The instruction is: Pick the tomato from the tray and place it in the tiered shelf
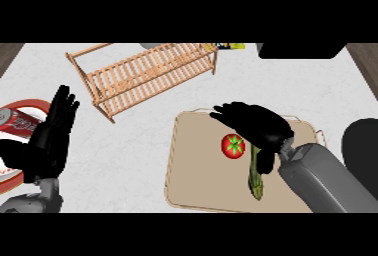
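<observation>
A red tomato (pixel 233 146) with a green stem lies on the beige tray (pixel 199 175) at the centre right. My right hand (pixel 255 122) hovers just above and behind it, fingers relaxed and spread toward the left, holding nothing. The wooden slatted tiered shelf (pixel 151 72) stands at the back, left of centre. My left hand (pixel 50 135) rests open at the left edge, fingers pointing up.
A green asparagus spear (pixel 255 175) lies on the tray right of the tomato. A red-rimmed plate (pixel 18 107) with a can on it sits behind my left hand. A dark object (pixel 301 50) stands at the back right, and a black rounded shape (pixel 362 145) at the right edge.
</observation>
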Tool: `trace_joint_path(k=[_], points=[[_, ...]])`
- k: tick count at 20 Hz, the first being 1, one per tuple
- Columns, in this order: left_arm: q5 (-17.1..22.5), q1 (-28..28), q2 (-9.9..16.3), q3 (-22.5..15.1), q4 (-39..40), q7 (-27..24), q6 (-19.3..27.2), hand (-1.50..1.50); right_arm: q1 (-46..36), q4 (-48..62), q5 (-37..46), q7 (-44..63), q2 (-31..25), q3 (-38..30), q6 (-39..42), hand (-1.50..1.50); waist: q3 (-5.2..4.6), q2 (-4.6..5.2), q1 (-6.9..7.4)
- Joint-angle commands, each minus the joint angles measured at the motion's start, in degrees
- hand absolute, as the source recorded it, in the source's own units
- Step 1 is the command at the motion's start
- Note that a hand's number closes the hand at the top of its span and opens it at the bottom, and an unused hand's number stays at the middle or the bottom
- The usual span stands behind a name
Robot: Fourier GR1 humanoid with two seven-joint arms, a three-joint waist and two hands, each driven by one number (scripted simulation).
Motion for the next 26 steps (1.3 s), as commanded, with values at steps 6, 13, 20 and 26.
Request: trace_joint_path(k=[6,13,20,26], points=[[-1.2,0.7,-0.9,2.2,-3.3,2.3,-2.3,0.00,3.6,1.6,7.3,-2.6,7.5,-0.3,-2.7,-1.50,-0.01,-0.04,-0.05],[0.6,-0.8,-0.9,5.3,1.0,0.5,-6.1,0.00,1.9,14.3,12.2,-9.1,9.8,-2.3,-7.7,-1.50,-0.01,0.08,0.12],[-4.1,-1.3,-3.7,3.3,-0.4,1.2,-3.2,0.00,3.6,12.3,17.6,-14.0,7.4,-0.3,-8.8,1.50,0.00,0.00,-0.08],[-2.2,2.7,-3.0,5.2,-3.5,0.7,-5.6,0.00,3.9,11.6,21.8,-7.6,15.6,0.8,-11.7,1.50,-0.02,-0.07,0.13]])
